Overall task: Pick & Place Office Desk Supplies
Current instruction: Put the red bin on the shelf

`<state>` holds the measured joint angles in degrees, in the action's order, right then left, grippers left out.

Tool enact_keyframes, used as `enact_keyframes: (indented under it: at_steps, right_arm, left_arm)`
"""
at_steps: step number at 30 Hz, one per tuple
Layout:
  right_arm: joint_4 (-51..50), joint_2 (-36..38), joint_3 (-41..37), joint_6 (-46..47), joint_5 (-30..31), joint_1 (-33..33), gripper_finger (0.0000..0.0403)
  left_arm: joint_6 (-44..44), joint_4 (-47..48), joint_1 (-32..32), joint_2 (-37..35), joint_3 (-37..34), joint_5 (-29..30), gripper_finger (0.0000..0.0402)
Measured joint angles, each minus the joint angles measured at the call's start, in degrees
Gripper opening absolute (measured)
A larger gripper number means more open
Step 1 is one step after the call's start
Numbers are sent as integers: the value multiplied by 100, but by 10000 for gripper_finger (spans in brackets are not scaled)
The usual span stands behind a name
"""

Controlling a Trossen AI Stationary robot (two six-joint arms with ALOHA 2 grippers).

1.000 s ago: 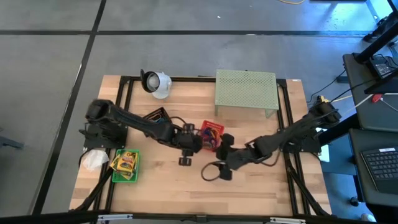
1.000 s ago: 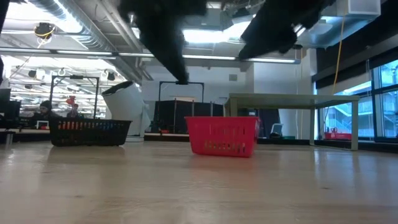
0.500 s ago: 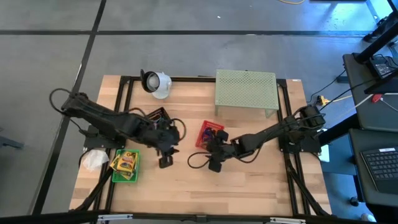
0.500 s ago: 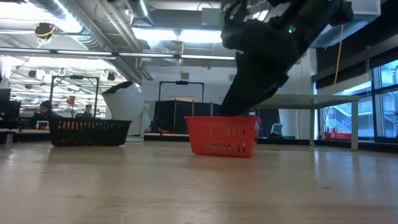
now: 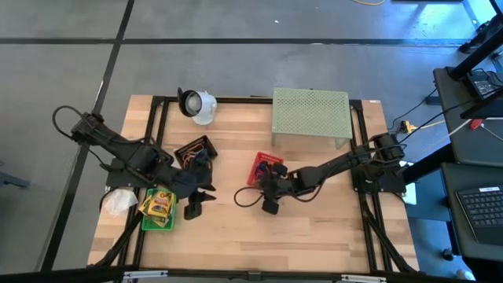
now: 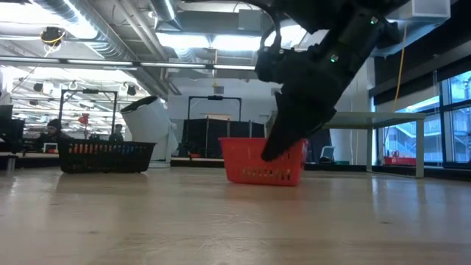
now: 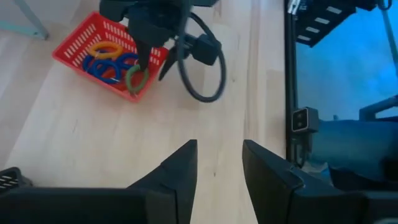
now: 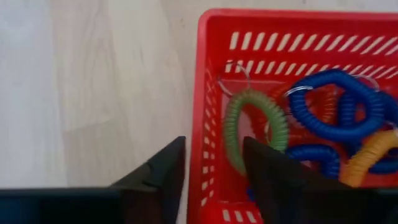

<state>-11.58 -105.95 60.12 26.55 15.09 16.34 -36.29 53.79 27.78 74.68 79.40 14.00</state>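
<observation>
Table [image 5: 314,236]: wood, holding all.
Red basket [image 5: 266,167]: centre; right wrist view alone shows green coil [image 8: 255,127] and blue coils [image 8: 336,112] inside.
Right gripper [image 5: 269,206]: at basket's 6 o'clock, fingers apart, empty.
Left gripper [image 5: 193,209]: at 9 o'clock, fingers apart, empty.

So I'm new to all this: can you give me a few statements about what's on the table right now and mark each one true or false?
1. The red basket holds coiled loops in green, blue and orange. True.
2. The right end effector is over the black basket. False: it hovers at the red basket's edge, above the green coil.
3. The left end effector holds a crayon box. False: nothing is between its fingers.
4. The pale green mesh stand stands at the table's far side. True.
5. The white cup-shaped object sits inside the red basket. False: it lies apart, near the far edge.
</observation>
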Motion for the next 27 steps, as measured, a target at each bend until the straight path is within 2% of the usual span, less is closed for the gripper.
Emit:
enact_keyframes:
  at_steps: [7,9,18,27]
  right_arm:
    - [0,-7,0,-1,-270,-22,36]
    - [4,-5,0,-43,-315,-22,12]
    - [-11,317,0,-186,-576,141,6]
    - [-278,1589,0,-332,-609,493,3]
  left_arm:
    - [-3,1,168,4,0,185,123]
    - [-3,-1,193,4,0,288,122]
    - [-3,1,270,4,0,335,118]
    - [-3,5,268,6,0,349,118]
